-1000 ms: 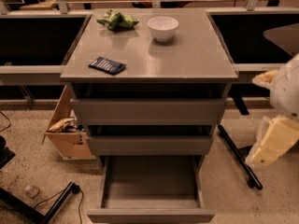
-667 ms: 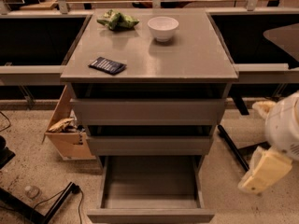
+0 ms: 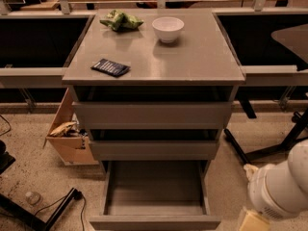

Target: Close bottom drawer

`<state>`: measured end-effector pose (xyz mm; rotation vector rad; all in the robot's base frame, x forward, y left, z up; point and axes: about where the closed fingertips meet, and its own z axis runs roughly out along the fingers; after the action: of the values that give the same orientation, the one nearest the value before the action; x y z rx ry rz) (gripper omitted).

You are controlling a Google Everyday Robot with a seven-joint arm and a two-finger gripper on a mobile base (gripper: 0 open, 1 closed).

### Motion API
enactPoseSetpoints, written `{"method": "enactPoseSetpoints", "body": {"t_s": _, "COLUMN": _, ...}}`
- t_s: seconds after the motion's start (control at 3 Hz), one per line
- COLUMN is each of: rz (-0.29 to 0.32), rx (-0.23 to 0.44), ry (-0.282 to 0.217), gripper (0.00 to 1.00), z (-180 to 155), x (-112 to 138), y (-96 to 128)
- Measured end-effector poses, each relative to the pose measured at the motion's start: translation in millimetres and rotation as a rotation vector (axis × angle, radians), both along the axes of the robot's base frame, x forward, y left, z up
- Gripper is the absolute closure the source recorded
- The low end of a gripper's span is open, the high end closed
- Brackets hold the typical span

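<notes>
Brown cardboard box [image 3: 72,146] sits on the speckled floor [image 3: 29,172], tight against the left side of the grey cabinet [image 3: 192,57], with something crumpled and pale lying in it. Nearer the camera on that side, a black cable [image 3: 60,207] runs across the floor.

On the cabinet top, a flat black packet [image 3: 110,67] lies near the front left corner. A green bag [image 3: 120,20] rests at the back left, and a white bowl [image 3: 168,29] stands upright just to its right, apart from it.

Below the top, the top drawer [image 3: 154,114] and the middle drawer [image 3: 154,149] each show a dark gap above their fronts. The bottom drawer [image 3: 154,189] is pulled far out toward the camera. Its shallow grey tray lies open to view and its slim front reaches the lower edge of the view.

To the right of the cabinet, black stand legs [image 3: 260,153] cross the floor. In the lower right corner is the robot's white arm [image 3: 284,186], and under it the cream gripper [image 3: 251,221]. The gripper is right of the bottom drawer's front and not touching it. It is cut off by the edge of the view, but it is wide open.
</notes>
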<state>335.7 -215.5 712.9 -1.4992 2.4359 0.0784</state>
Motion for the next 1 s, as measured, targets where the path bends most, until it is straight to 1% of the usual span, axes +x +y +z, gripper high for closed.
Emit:
{"method": "enactPoseSetpoints", "body": {"t_s": 0.33, "rz": -0.024, "rx": 0.036, "ry": 0.106, "gripper": 0.00, "z": -64, "x": -21, "y": -1}}
{"method": "enactPoseSetpoints", "body": {"t_s": 0.67, "rz": -0.024, "rx": 0.036, "ry": 0.106, "gripper": 0.00, "z": -64, "x": -21, "y": -1}}
{"method": "enactPoseSetpoints", "body": {"t_s": 1.0, "rz": 0.002, "rx": 0.060, "ry": 0.145, "gripper": 0.00, "z": -86, "x": -14, "y": 7}}
